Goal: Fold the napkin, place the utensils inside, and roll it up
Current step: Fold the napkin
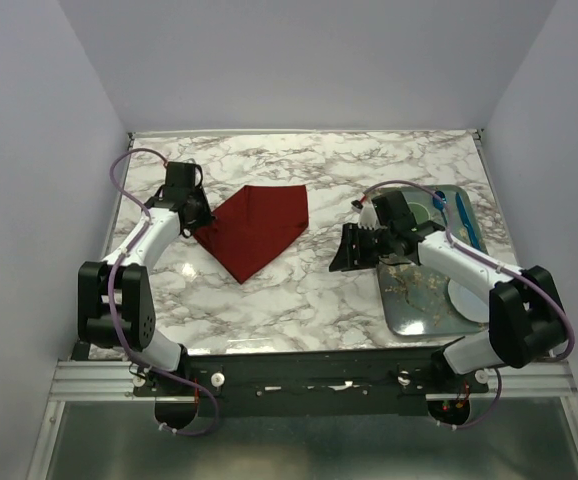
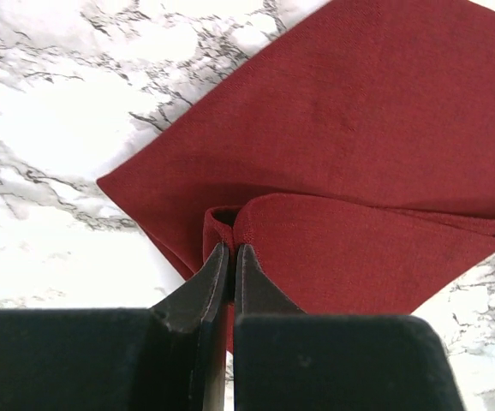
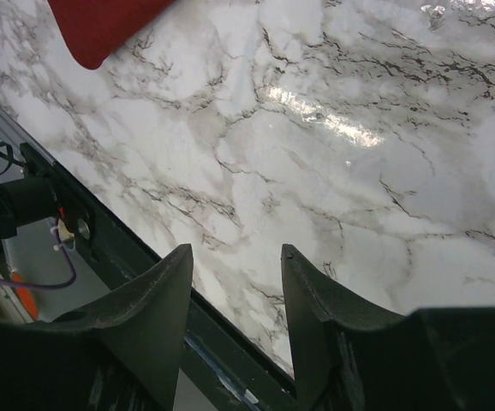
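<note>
Folding step. The left gripper [image 2: 230, 254], jaws nearly closed, pinches a doubled edge of the napkin [image 2: 342, 145], which lies flat ahead of its fingertips. The right gripper [image 3: 235, 257] hangs half open and empty, with the napkin's tip ahead to its left. A clean fold likely needs the pinched edge carried low, with the edges aligned.

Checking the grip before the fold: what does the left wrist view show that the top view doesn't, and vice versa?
Only left wrist: the left gripper pinched shut on a raised fold at the napkin's edge. Only top: the right gripper, open, over the table beside a tray. Both: the red napkin lying on the table, with the left gripper at its edge.
</note>
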